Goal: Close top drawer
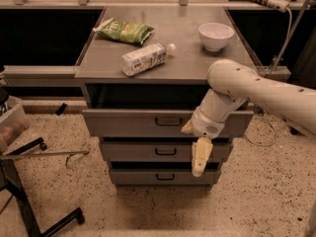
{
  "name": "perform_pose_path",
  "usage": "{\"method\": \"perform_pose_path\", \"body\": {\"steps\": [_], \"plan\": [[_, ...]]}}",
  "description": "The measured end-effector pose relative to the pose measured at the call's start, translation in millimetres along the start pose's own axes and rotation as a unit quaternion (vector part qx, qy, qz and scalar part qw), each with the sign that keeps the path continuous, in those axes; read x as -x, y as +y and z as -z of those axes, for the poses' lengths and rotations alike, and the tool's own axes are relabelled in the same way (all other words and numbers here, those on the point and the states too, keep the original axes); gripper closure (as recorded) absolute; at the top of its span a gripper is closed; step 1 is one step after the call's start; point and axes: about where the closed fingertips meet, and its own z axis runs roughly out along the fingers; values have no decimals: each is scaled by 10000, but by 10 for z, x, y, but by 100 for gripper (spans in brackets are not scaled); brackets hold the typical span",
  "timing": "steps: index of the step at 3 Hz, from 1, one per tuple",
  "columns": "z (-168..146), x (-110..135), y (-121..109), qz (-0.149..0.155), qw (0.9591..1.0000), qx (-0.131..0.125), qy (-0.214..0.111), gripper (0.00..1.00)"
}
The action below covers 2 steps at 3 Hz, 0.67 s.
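The top drawer (133,123) is a wide grey metal drawer with a small black loop handle (168,121) at its centre. Its front stands a little out from the cabinet, further forward than the two drawers below, with a dark gap above it under the cabinet top. My gripper (196,144) hangs from the white arm (247,90) that reaches in from the right. It is against the drawer front just right of the handle and reaches down over the middle drawer (148,151).
On the cabinet top (187,58) lie a green snack bag (124,31), a plastic bottle on its side (145,58) and a white bowl (216,35). A black stand's legs (29,201) and a clear bin (11,125) are at the left. Cables hang at the right.
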Motion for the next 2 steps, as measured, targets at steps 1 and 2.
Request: {"method": "perform_pose_path", "body": {"steps": [1,2], "plan": [[129,14,-391,99,9996,-259,-39,0],[263,60,-701,158,9980,-612,-9,0]]}}
